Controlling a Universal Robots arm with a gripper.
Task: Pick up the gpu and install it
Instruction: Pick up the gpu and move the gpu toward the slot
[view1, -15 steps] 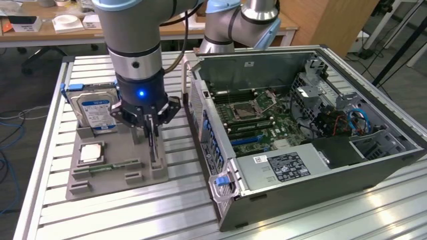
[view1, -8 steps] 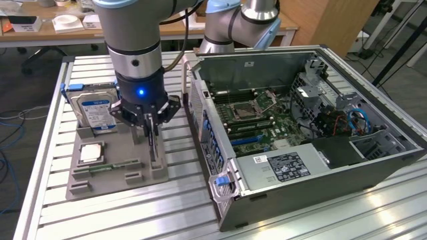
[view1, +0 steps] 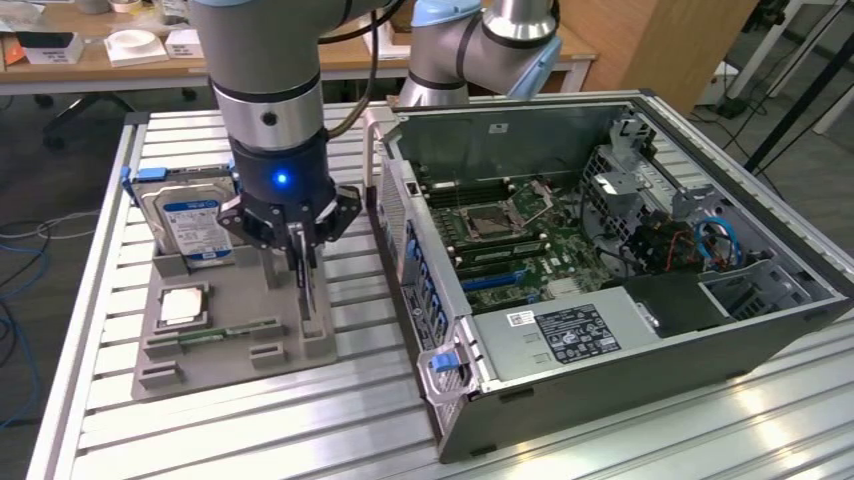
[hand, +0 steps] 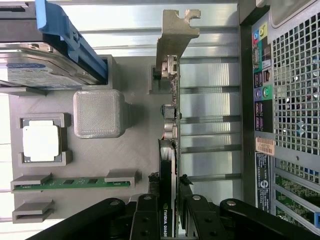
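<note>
The gpu (view1: 306, 292) stands on edge in a slot of the grey holder tray (view1: 227, 350), at the tray's side nearest the computer. In the wrist view the gpu (hand: 169, 145) is a thin dark card seen edge-on, with its silver bracket (hand: 173, 45) at the far end. My gripper (view1: 296, 255) is straight above it, pointing down. The black fingers (hand: 146, 210) sit against both faces of the card, so the gripper (hand: 168, 212) is shut on the gpu. The card still rests in the holder.
A hard drive with a blue-white label (view1: 194, 225) stands at the tray's back, with a square CPU (view1: 180, 305) and a green memory stick (view1: 220, 335) in front. The open computer case (view1: 747, 330) lies to the exterior view's right, motherboard (view1: 514, 250) exposed.
</note>
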